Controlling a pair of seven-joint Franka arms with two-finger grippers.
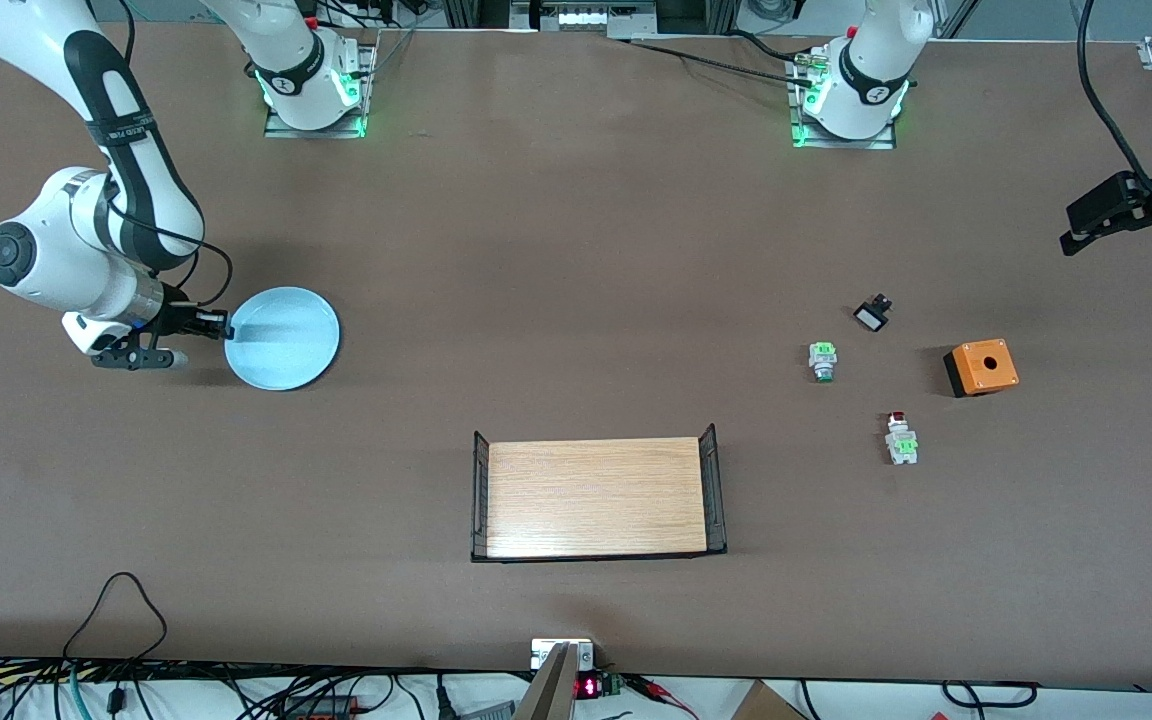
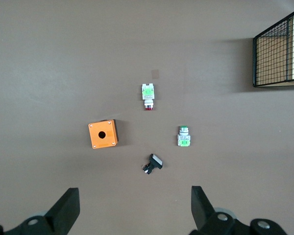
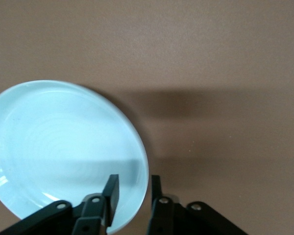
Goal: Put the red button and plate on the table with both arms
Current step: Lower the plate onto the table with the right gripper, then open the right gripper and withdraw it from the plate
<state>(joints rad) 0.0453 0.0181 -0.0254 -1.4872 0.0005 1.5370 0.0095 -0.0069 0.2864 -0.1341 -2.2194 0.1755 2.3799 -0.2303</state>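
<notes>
The light-blue plate [image 1: 286, 340] [image 3: 63, 142] lies on the brown table [image 1: 576, 250] toward the right arm's end. My right gripper [image 1: 221, 328] [image 3: 134, 178] straddles its rim, one finger inside the plate and one outside, with gaps to the rim on both sides. The red button [image 1: 900, 437] [image 2: 148, 97] lies on its side on the table toward the left arm's end. My left gripper [image 1: 1121, 232] [image 2: 134, 205] hangs open and empty high above the table by that end, apart from the button.
Around the red button lie a green-capped switch [image 1: 822, 361] [image 2: 184, 136], a small black-and-white part [image 1: 873, 314] [image 2: 153, 163] and an orange box [image 1: 981, 367] [image 2: 103, 134]. A wooden tray with black wire ends [image 1: 596, 497] [image 2: 279, 54] sits mid-table, nearer the front camera.
</notes>
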